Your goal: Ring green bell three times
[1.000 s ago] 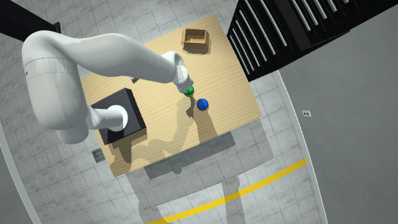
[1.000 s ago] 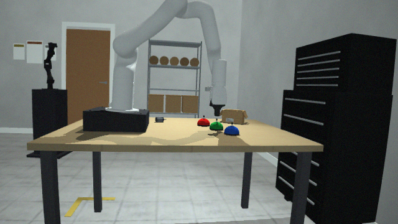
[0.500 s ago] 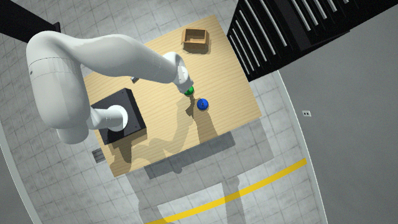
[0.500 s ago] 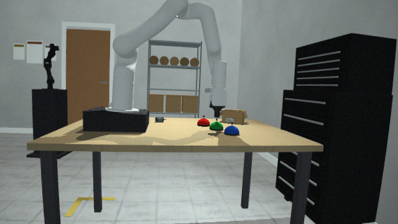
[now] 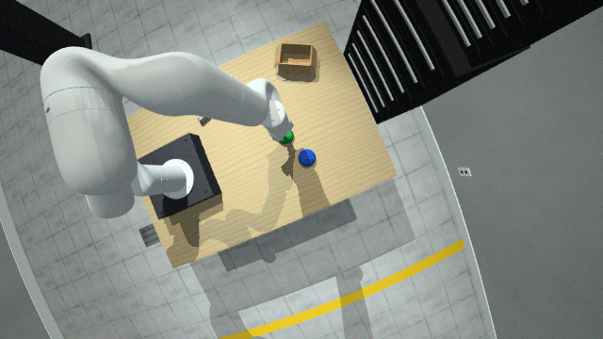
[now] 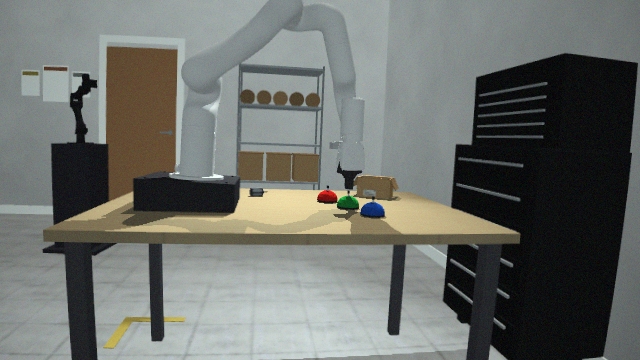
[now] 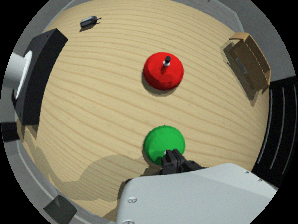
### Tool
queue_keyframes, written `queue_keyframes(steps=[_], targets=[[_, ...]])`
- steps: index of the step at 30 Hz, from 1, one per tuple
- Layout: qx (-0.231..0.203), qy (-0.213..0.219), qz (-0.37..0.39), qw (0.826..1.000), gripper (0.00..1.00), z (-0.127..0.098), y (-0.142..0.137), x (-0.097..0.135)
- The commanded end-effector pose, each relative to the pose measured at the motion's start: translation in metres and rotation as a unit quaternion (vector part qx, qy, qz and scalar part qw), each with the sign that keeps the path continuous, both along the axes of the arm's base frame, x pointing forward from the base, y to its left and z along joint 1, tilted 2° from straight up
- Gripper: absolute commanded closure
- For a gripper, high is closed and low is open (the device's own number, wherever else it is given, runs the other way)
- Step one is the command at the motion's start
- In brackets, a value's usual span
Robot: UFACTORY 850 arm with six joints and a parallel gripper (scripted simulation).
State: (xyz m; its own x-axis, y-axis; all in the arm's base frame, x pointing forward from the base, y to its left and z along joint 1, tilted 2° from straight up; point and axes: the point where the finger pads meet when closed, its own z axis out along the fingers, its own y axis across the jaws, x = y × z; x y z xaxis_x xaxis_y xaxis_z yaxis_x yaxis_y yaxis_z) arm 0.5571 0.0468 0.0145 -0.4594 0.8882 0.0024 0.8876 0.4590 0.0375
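The green bell (image 6: 347, 202) sits on the wooden table between a red bell (image 6: 327, 197) and a blue bell (image 6: 372, 210). My gripper (image 6: 348, 186) is shut and empty, pointing straight down right above the green bell's button; I cannot tell whether the tips touch it. In the wrist view the green bell (image 7: 164, 144) lies just in front of the dark fingertips (image 7: 174, 161), which hide its button, and the red bell (image 7: 164, 71) lies beyond. In the overhead view the arm covers most of the green bell (image 5: 285, 137), with the blue bell (image 5: 304, 157) beside it.
An open cardboard box (image 6: 375, 186) stands behind the bells at the table's far side. The black robot base block (image 6: 186, 192) sits at the left of the table. A small dark object (image 6: 256, 192) lies near the back edge. A black tool cabinet (image 6: 545, 200) stands to the right.
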Motion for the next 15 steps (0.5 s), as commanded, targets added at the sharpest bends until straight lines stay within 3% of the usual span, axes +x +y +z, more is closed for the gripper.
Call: queue_keyframes(steps=[1, 15], targets=[[0.0, -0.001, 0.0, 1.0, 1.0, -0.0022, 0.0001, 0.001], [0.0, -0.001, 0.0, 1.0, 1.0, -0.009, 0.0003, 0.0012]])
